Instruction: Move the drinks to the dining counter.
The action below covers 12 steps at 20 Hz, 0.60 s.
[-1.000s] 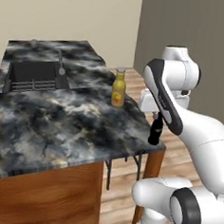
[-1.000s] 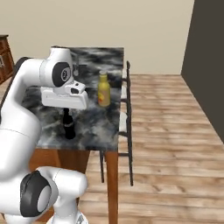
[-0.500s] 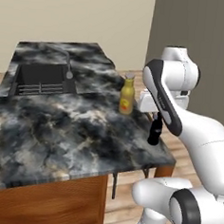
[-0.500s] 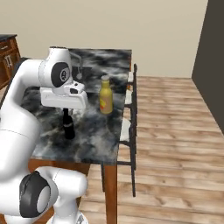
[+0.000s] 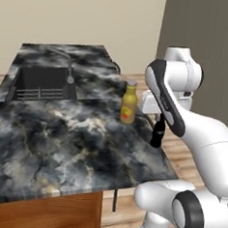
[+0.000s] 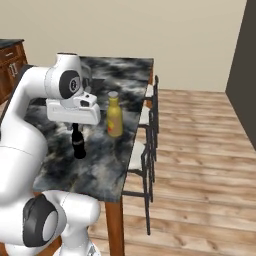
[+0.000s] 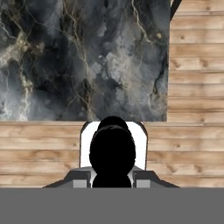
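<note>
We see the tool (image 6: 76,129) clamped on the neck of the small brown bottle (image 6: 77,143), holding it upright beside the edge of the dining surface (image 5: 60,145), apparently off it. In the hand view the bottle (image 7: 112,151) hangs over wood floor (image 7: 192,87). The yellow bottle (image 5: 129,103) stands upright on the surface near that edge, sink (image 5: 41,80) well apart.

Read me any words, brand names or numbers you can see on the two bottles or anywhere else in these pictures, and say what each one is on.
No text can be read anywhere.
Yellow bottle: its orange-red label is a blurred patch, no letters legible.
Small dark bottle in the gripper: a greyish label band, too small to read.
Marbled counter: no writing or signs.
The robot's arm: a small logo, too faint to read.
</note>
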{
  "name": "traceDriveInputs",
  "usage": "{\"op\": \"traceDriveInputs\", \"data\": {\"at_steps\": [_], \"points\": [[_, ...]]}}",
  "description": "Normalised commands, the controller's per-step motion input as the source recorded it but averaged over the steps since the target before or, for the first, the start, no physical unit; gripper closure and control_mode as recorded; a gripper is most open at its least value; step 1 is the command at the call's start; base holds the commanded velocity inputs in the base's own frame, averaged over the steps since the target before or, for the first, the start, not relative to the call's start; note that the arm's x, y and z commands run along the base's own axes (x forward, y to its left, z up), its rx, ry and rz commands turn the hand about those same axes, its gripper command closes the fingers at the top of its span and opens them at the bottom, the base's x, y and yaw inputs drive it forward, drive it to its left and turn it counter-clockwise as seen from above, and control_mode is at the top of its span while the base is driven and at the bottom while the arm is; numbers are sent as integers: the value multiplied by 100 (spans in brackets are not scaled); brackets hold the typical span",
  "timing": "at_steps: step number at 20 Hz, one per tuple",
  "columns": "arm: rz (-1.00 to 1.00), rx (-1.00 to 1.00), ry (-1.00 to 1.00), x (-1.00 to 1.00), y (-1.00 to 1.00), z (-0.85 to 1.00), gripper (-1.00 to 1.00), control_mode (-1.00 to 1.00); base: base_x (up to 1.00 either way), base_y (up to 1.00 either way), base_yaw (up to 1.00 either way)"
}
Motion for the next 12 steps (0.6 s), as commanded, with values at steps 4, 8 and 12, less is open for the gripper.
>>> {"op": "traceDriveInputs", "data": {"at_steps": [4,8,12], "points": [[0,0,0,0,0,0,100,100,33,-15,2],[0,0,0,0,0,0,100,100,49,-11,0],[0,0,0,0,0,0,100,100,48,-13,0]]}}
